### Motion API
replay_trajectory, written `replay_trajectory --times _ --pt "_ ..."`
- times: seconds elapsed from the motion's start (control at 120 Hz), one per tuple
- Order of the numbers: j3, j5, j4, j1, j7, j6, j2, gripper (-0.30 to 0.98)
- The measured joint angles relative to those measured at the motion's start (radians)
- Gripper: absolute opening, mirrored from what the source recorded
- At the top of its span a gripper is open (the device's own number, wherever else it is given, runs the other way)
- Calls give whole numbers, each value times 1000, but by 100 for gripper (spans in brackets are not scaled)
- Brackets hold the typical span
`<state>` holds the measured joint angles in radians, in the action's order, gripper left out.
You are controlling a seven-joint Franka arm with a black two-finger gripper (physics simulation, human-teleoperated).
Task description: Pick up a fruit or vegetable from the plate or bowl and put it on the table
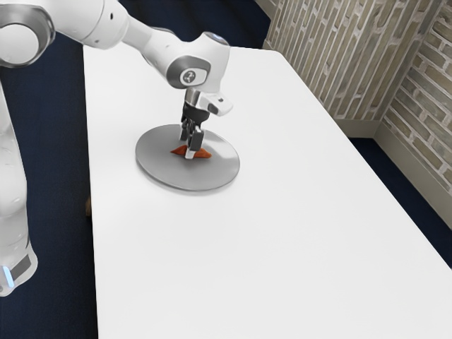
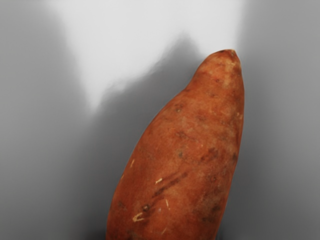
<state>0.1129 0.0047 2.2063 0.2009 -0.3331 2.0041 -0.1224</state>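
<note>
The gripper [image 1: 190, 150] is low over the plate [image 1: 162, 169], in the upper middle of the exterior view, and covers the middle of the orange-brown sweet potato [image 1: 201, 153]. Because of this overlap, I cannot tell whether the gripper is spread, pressed together or pinching the sweet potato. The sweet potato is within the plate's outline, with an end showing on either side of the gripper. In the wrist view its near part is cut off by the picture's border, while the far end narrows to a blunt tip; the skin has dark creases and small pale scars. The arm [image 1: 85, 21] is cut off at the upper left of the exterior view, and its base at the lower left is cropped too. A small brown thing [image 1: 88, 207] is mostly hidden by the left edge of the table [image 1: 247, 247]; I cannot tell what it is.

The plate is round, flat and grey, and in the wrist view a pale sheen and a darker patch lie on it beside the sweet potato. The table is plain white, with its near end out of frame. A dark blue floor [image 1: 53, 176] borders it at left, and a tan brick wall [image 1: 311, 49] with a beige baseboard [image 1: 361, 128] stands at upper right.
</note>
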Motion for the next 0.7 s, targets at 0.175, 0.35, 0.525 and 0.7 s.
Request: replay_trajectory --times 0.175,0.35,0.525,0.7 --pt "1 -6 0 0 -2 -1 6 52" --pt "1 -7 -1 0 -6 -1 8 45" --pt "1 -6 -3 0 -28 3 8 44" --pt "0 -8 -3 0 -57 8 14 41"
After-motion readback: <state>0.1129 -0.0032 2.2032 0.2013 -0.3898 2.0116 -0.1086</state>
